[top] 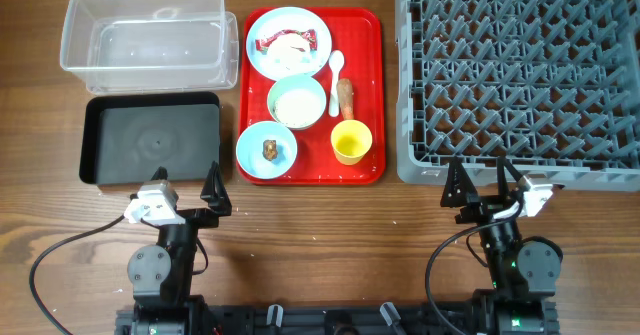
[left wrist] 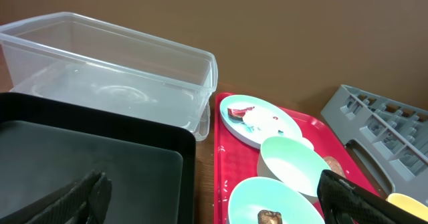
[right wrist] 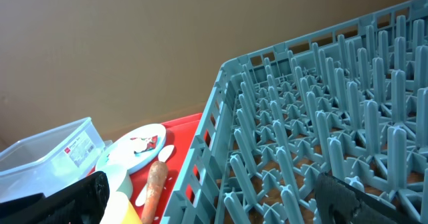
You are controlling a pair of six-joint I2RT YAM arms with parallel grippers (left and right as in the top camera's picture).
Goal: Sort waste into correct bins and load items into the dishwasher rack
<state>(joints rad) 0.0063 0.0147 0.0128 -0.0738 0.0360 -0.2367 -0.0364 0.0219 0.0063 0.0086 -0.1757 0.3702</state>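
On the red serving tray sit a light-blue plate with a red-and-white wrapper and white paper, a pale green-white bowl, a small light-blue bowl holding a brown chunk, a yellow cup, a white spoon and a carrot-like stick. The clear tub and black tray lie to the left, the grey rack to the right. My left gripper is open near the black tray's front edge. My right gripper is open at the rack's front edge.
Bare wooden table runs along the front, between and around both arm bases. The black tray fills the left wrist view's lower left, with the clear tub behind it. The rack's pegs fill most of the right wrist view.
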